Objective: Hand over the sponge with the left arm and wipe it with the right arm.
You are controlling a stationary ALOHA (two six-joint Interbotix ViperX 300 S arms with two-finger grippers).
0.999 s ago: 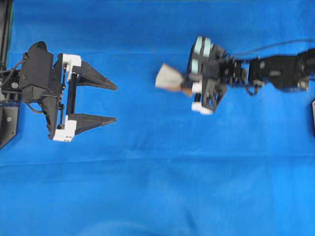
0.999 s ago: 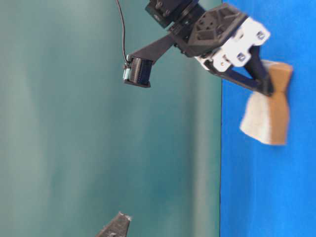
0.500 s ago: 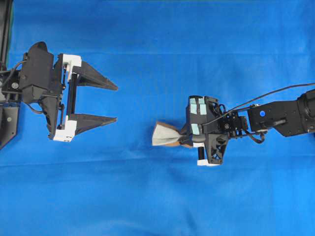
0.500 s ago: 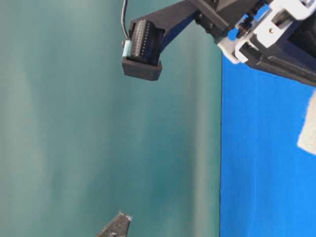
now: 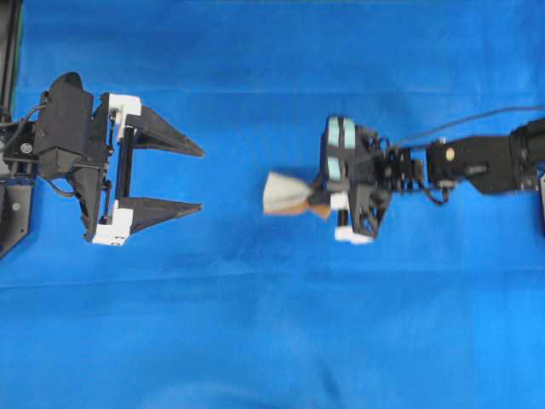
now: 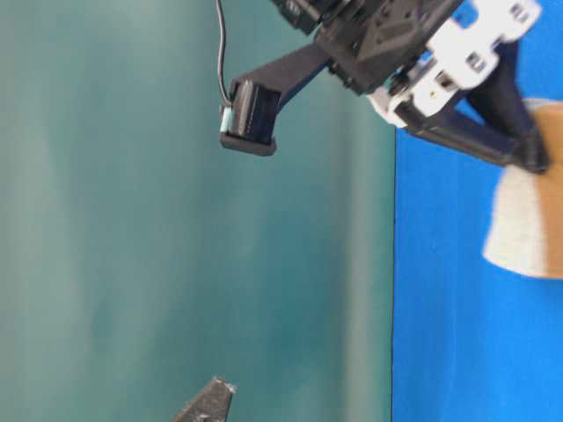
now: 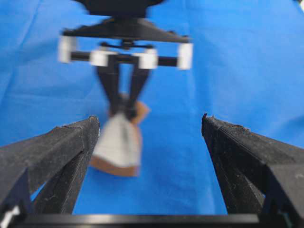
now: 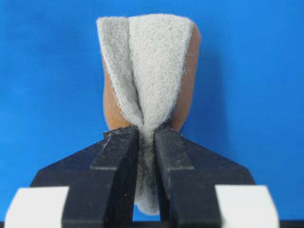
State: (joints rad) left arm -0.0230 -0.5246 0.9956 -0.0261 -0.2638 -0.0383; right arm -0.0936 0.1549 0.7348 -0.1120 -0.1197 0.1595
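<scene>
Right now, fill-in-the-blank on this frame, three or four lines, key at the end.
1. The sponge is pinched by the ____ gripper.
2. The left gripper is ____ and holds nothing.
3. The cloth under both arms is ____ in colour.
4. In the overhead view the sponge lies ____ the two grippers.

Missing words: right; open; blue; between

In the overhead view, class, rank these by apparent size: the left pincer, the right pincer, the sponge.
1. left pincer, open, largest
2. right pincer, pinching the sponge
3. sponge, smallest

The sponge is cut off at the table-level view's edge.
</scene>
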